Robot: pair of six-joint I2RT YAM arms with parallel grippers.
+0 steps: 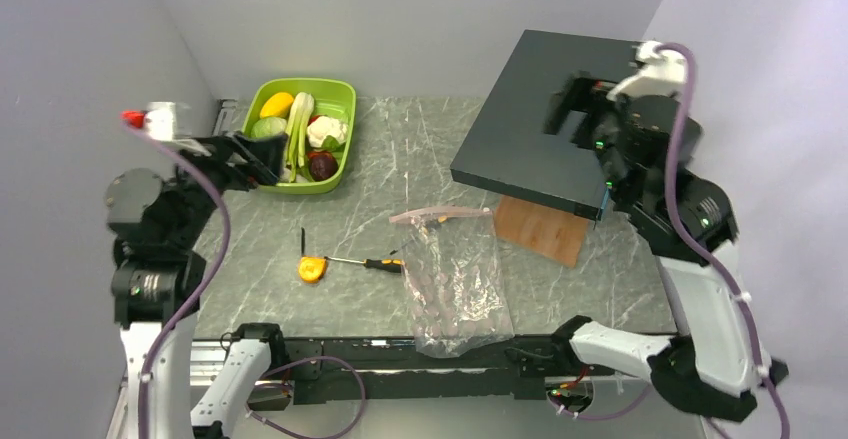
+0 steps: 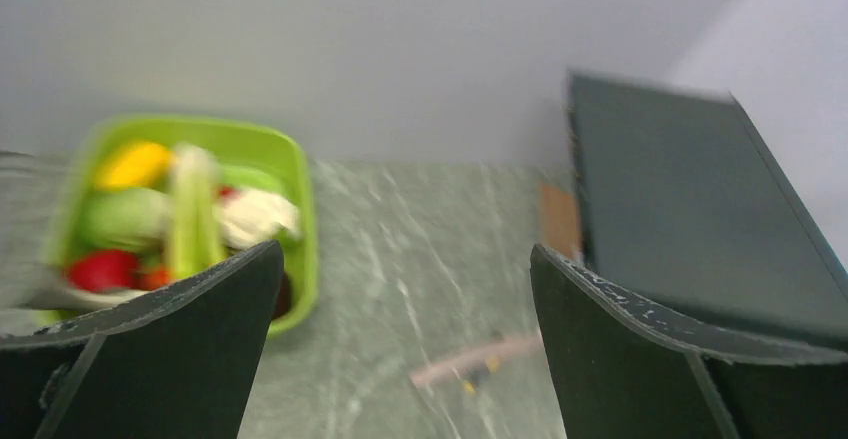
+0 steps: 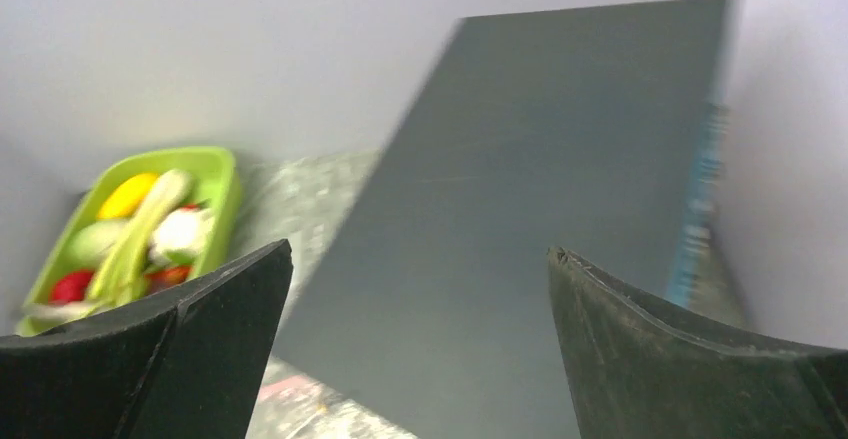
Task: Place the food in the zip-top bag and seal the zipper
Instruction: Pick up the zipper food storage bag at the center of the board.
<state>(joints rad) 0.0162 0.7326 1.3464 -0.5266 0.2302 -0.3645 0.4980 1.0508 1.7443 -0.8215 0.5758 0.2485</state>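
The food lies in a lime-green tray (image 1: 347,94) at the back left: white cauliflower (image 1: 325,131), a light-green head (image 1: 268,127) and a dark purple-red round piece (image 1: 322,166). The clear zip-top bag (image 1: 455,279) lies flat near the table's front edge, its pale pink zipper (image 1: 440,215) at the far end. My left gripper (image 1: 258,159) hovers open at the tray's near left side, holding nothing. My right gripper (image 1: 562,117) is open and raised over the dark board (image 1: 530,119). In the left wrist view, the tray (image 2: 300,219) is blurred beyond the empty gripper (image 2: 405,254).
A dark flat board rests tilted on a brown block (image 1: 540,231) at the right. An orange tape measure (image 1: 312,269) and a yellow-and-black screwdriver (image 1: 375,262) lie left of the bag. Grey walls close in at left, back and right.
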